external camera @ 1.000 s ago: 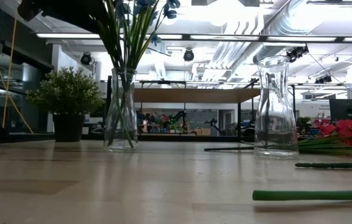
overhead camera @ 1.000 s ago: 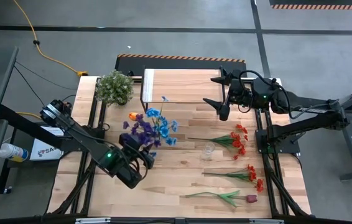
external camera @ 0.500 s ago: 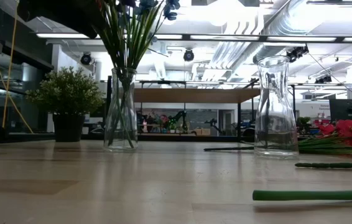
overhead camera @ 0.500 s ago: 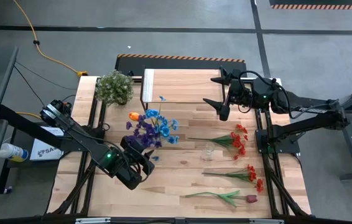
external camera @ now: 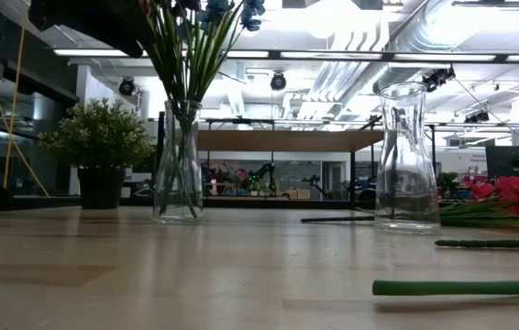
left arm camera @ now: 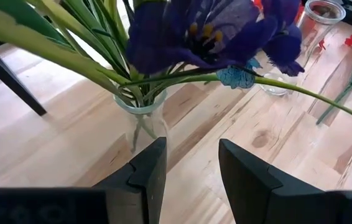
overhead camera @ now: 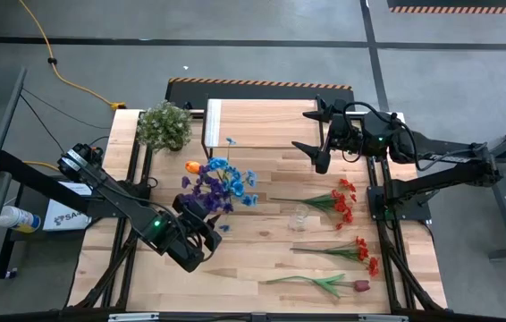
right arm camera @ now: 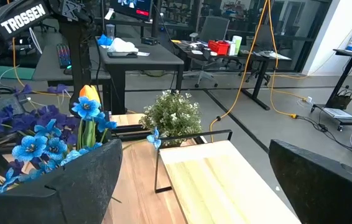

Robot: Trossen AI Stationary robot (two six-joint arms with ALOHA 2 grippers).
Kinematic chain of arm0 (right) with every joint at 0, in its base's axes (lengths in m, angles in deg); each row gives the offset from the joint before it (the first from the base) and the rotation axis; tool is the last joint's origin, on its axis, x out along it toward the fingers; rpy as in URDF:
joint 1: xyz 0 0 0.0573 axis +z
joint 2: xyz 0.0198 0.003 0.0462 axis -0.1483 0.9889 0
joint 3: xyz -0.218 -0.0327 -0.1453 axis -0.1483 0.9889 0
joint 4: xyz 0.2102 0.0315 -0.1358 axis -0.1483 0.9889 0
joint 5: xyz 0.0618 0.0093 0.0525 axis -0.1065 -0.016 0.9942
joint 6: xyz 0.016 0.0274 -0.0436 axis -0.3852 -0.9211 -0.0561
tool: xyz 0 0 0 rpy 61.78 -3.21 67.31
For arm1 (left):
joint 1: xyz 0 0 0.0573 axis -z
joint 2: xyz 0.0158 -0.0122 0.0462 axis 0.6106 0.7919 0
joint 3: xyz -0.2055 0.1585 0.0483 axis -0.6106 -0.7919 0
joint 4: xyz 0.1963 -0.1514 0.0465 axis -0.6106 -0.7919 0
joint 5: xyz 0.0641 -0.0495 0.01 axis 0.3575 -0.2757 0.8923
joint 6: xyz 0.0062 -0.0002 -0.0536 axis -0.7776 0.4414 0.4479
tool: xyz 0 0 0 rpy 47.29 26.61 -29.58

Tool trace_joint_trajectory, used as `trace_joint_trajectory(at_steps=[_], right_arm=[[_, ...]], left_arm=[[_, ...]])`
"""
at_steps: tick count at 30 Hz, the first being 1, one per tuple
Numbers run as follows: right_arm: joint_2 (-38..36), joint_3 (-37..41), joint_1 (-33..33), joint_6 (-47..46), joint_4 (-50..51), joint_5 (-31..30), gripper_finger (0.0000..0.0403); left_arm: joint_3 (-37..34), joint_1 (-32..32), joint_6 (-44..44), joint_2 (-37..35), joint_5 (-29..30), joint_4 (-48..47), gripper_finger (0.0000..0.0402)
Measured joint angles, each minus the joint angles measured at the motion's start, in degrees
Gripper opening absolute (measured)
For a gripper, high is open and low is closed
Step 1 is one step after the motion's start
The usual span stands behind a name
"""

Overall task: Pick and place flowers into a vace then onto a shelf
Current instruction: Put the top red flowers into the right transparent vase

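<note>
Flowers sit close to left tool (overhead camera: 206, 226) above tabletop

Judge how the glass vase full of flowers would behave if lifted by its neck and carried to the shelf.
The vase is clear glass, so probably slippery and breakable. Its flowers spread high above the narrow neck, so it likely feels top-heavy and may tip if tilted. The thin stems look loosely packed and could shift or sway on the way to the shelf.
</note>
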Motion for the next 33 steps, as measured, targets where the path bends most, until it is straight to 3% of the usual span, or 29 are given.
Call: trace_joint_trajectory(at_steps=[6,15,22,33], right_arm=[[0.0,0.0,0.0,0.0,0.0,0.0,0.0394],[0.0,0.0,0.0,0.0,0.0,0.0,0.0394],[0.0,0.0,0.0,0.0,0.0,0.0,0.0394],[0.0,0.0,0.0,0.2,0.0,0.0,0.0394]], left_arm=[[0.0,0.0,-0.1,0.0,-0.5,0.0,0.0179],[0.0,0.0,-0.1,0.0,-6.3,0.2,0.019],[0.0,0.0,0.8,0.0,-8.3,0.3,0.0275],[0.0,0.2,2.0,0.0,-18.8,4.4,0.0377]])
